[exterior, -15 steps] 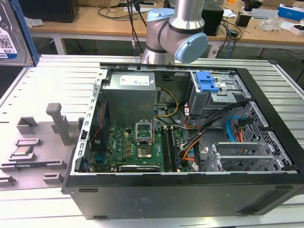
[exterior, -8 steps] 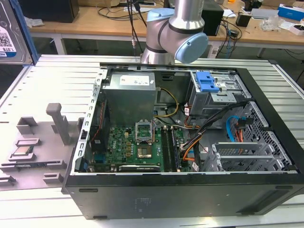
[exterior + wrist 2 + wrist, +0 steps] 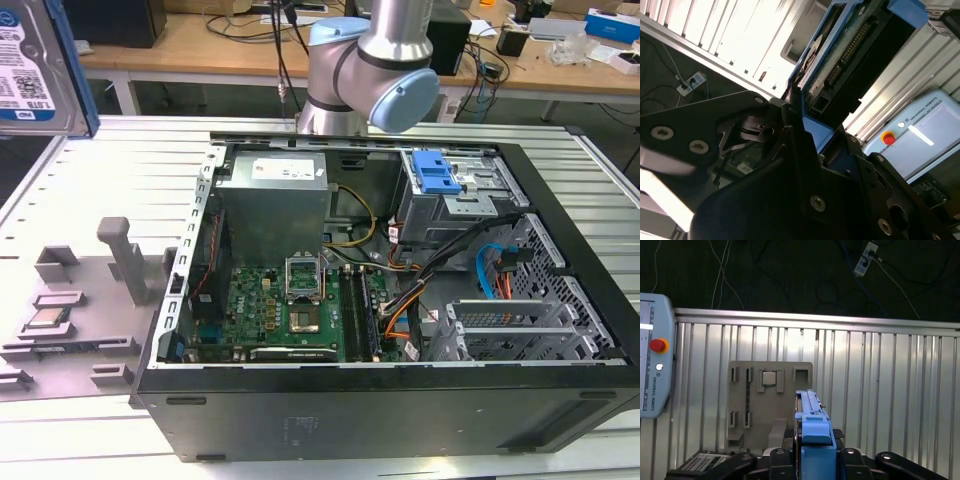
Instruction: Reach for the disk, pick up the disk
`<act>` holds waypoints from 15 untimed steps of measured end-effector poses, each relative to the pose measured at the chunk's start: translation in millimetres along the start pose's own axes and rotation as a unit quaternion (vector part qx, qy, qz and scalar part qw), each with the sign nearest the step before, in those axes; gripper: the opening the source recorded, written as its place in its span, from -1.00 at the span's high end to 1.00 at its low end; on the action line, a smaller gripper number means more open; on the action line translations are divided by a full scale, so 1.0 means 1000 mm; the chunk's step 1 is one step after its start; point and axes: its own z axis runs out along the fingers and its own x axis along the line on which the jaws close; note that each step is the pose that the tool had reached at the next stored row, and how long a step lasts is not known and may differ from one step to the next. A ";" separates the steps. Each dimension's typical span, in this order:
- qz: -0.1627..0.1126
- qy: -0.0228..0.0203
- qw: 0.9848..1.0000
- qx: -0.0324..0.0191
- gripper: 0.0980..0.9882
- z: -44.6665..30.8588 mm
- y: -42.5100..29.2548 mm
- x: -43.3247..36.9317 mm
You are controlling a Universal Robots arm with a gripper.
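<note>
Clamping the disk [image 3: 812,415] edge-on in the gripper [image 3: 812,456], pinching across its blue rails; holding it raised over the grey fixture plate [image 3: 771,405]. Probably handling as stiff, dense, slick-faced, shock-sensitive; favouring those rails for grip.

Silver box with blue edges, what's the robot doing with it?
The robot's fingers are clamped on the disk and hold it up off the ribbed metal table. In the first wrist view, a grey tray with a small chip lies on the table below. The open computer case lies on the same table.
</note>
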 end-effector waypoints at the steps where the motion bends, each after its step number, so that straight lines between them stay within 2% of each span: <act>1: 0.000 0.000 1.000 0.000 0.38 -0.0001 -0.0028 0.0001; 5: 0.000 0.000 1.000 0.000 0.38 -0.0010 -0.0260 0.0014; 7: 0.000 0.000 1.000 0.000 0.38 -0.0011 -0.0315 0.0016; 9: 0.000 0.000 1.000 0.000 0.38 -0.0015 -0.0415 0.0022; 11: 0.000 0.000 1.000 0.000 0.38 -0.0017 -0.0476 0.0025; 12: 0.000 0.000 1.000 0.000 0.38 -0.0020 -0.0553 0.0029; 13: 0.000 0.000 1.000 0.000 0.38 -0.0022 -0.0597 0.0031; 15: 0.000 0.000 1.000 0.000 0.38 -0.0024 -0.0657 0.0035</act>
